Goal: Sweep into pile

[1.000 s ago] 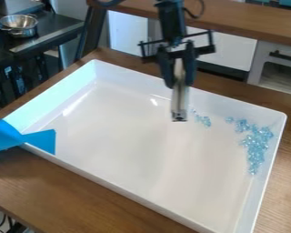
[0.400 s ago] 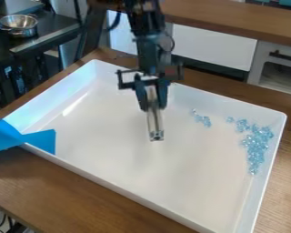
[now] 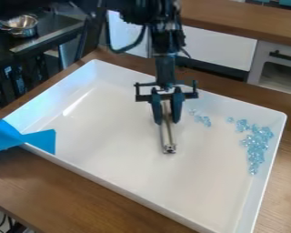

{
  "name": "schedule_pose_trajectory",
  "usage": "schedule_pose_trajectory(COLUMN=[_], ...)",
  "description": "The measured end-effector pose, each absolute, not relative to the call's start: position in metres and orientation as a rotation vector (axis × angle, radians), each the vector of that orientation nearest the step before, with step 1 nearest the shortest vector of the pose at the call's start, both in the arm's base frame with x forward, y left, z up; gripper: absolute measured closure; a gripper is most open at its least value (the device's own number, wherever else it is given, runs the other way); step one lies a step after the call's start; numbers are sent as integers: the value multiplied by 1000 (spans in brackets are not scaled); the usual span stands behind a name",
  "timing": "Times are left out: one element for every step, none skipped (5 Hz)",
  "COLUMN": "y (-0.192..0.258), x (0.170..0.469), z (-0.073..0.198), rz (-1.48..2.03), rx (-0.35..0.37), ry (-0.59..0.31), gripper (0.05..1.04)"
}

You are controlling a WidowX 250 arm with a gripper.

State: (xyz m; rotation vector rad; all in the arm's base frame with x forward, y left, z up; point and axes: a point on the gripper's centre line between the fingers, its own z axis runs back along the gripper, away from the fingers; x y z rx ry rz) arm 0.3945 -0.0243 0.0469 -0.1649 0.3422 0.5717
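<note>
The gripper (image 3: 166,119) hangs over the middle of the white tray (image 3: 117,187), shut on a slim light-coloured sweeping tool (image 3: 167,132) that points down, its end toward the tray floor. Whether that end touches the floor I cannot tell. Clear blue pieces (image 3: 255,144) lie as a loose, elongated cluster along the tray's right side. A smaller scatter of blue pieces (image 3: 203,120) lies near the back wall, to the right of the gripper and apart from the tool.
Blue tape (image 3: 40,140) covers the tray's left corner. The tray's raised walls surround the work area on a wooden table (image 3: 69,195). A metal bowl (image 3: 19,25) stands on a dark counter at the back left.
From beside the small scatter, the gripper and its tool have moved left and toward the camera, then a little right and further forward. The blue pieces look unmoved.
</note>
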Motion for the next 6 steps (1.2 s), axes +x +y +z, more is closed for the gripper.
schedule_pose_trajectory(y=[-34, -51, -74, -101, -128, -145], x=[400, 403, 403, 401, 402, 406], z=[46, 46, 46, 48, 47, 48], rz=[534, 480, 441, 409, 383, 364], rx=[-151, -143, -153, -163, -170, -174], ry=[345, 357, 378, 388, 392, 381], gripper=[733, 733, 733, 733, 733, 733])
